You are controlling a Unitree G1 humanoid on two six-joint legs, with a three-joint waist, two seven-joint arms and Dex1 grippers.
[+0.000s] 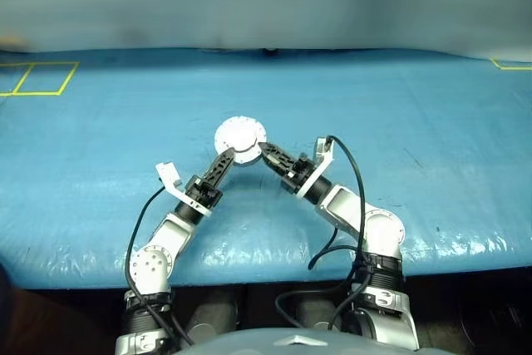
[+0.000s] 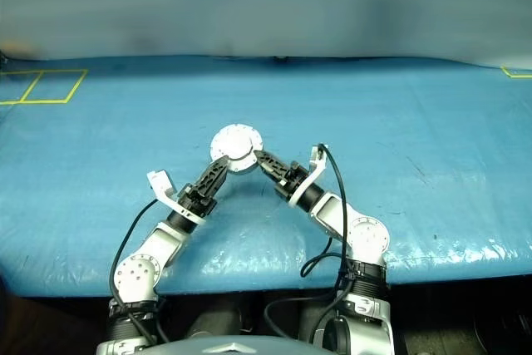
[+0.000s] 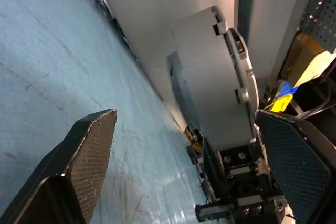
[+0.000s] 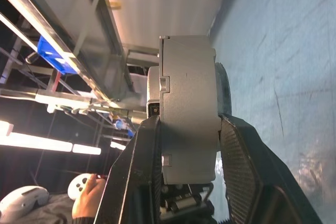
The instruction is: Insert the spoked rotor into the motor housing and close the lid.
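Blue bench — right end effector clamps the closed housing at centre; left end effector gapes empty at its 7 o'clock.

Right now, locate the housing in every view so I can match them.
Left eye: housing at centre, above the blue table.
Right eye: housing left of centre.
Left wrist: grey disc edge-on, past the open fingers.
Right wrist: centre, between the right gripper's fingers.
Shared landmark: the blue table.
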